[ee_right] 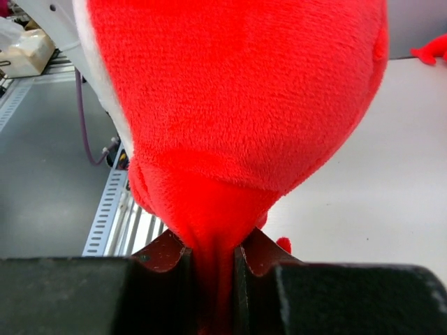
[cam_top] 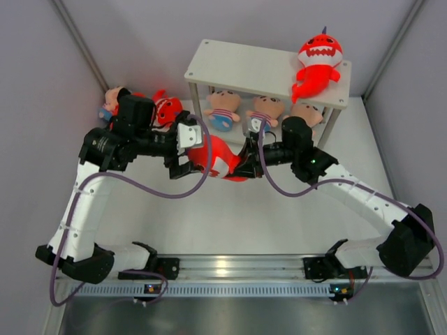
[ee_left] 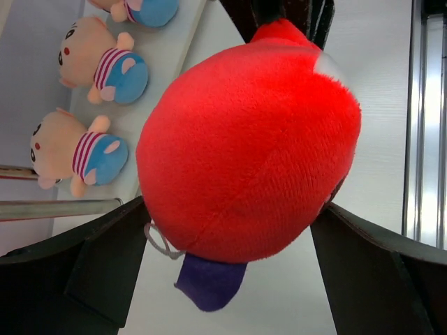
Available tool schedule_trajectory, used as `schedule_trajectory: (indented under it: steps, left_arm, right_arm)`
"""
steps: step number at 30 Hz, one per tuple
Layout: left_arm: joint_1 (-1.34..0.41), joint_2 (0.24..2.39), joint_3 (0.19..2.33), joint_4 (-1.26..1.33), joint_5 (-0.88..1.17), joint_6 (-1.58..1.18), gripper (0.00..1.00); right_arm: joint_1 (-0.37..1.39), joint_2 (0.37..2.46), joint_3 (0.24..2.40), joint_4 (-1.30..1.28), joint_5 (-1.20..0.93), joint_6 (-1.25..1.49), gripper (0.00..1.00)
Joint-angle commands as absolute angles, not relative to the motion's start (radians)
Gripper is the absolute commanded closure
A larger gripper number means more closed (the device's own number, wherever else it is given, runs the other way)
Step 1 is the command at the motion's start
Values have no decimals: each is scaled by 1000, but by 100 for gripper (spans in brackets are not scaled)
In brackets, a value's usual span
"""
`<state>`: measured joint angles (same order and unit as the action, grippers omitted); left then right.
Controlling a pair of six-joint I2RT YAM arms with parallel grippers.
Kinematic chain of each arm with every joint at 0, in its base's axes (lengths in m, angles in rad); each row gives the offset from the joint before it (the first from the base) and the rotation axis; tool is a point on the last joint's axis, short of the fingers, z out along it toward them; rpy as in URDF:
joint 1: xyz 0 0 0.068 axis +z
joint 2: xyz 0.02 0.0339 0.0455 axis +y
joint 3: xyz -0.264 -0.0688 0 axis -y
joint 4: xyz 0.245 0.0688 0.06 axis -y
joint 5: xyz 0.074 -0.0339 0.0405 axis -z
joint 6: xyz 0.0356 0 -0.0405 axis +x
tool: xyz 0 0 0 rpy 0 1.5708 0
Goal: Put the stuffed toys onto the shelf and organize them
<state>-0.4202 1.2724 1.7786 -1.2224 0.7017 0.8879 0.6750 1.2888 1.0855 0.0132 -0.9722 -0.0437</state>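
Centre of top view | R gripper (ee_right: 209, 262) pinches red shark (cam_top: 218, 159) by narrow end, presenting it | L gripper (ee_left: 234, 206) jaws fully wide, straddling body, no grip – prob. handover.

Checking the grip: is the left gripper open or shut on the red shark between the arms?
Open. The left gripper stands wide either side of the red shark; the right gripper is pinched shut on it.

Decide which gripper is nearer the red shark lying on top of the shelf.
Right. The right gripper, pinching another shark, is in front of the shelf, left of that shark; the left gripper is farther left.
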Motion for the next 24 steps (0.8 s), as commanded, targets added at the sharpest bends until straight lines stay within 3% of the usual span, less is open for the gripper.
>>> schedule_trajectory:
  steps: [1,2,3,4,5,6,7,10,11,12,15,20,24]
  left_arm:
    - [-451,1262,1778,-1230,736,891,2]
    - [-472,1270,1776,-1230,718,893,5]
    - [-483,1278,1781,-1230,688,876,15]
    - [-489,1299,1790,-1229,669,861,53]
    - [-489,1311,1811,-1229,652,844,76]
    - [-489,1321,1825,-1227,638,804,100]
    - [-489,1337,1835,-1227,605,781,100]
    - [-489,1408,1882,-1198,473,594,100]
    - [-489,1436,1938,-1198,424,480,100]
    - [-488,1465,1956,-1201,387,432,100]
    - [-486,1519,1991,-1200,340,318,100]
    - [-486,1542,1973,-1200,380,146,100]
    - [-486,1517,1933,-1201,460,129,100]
  right_arm:
    - [695,1311,1183,141,-1038,-31,100]
    - [695,1322,1190,140,-1051,-31,100]
    - [698,1333,1199,138,-1051,-26,100]
    - [703,1336,1201,138,-1049,-25,100]
    - [703,1336,1201,137,-1034,-26,100]
    - [704,1325,1190,137,-1016,-22,85]
    - [706,1315,1183,135,-985,-18,62]
    - [722,1215,1128,66,-612,-73,40]
    - [739,1177,1105,58,-325,-104,34]
    - [759,1092,1045,66,-189,-183,24]
    - [889,933,881,159,226,-396,9]
    - [1147,856,596,627,579,-491,9]
    - [1183,1009,549,729,580,-492,3]
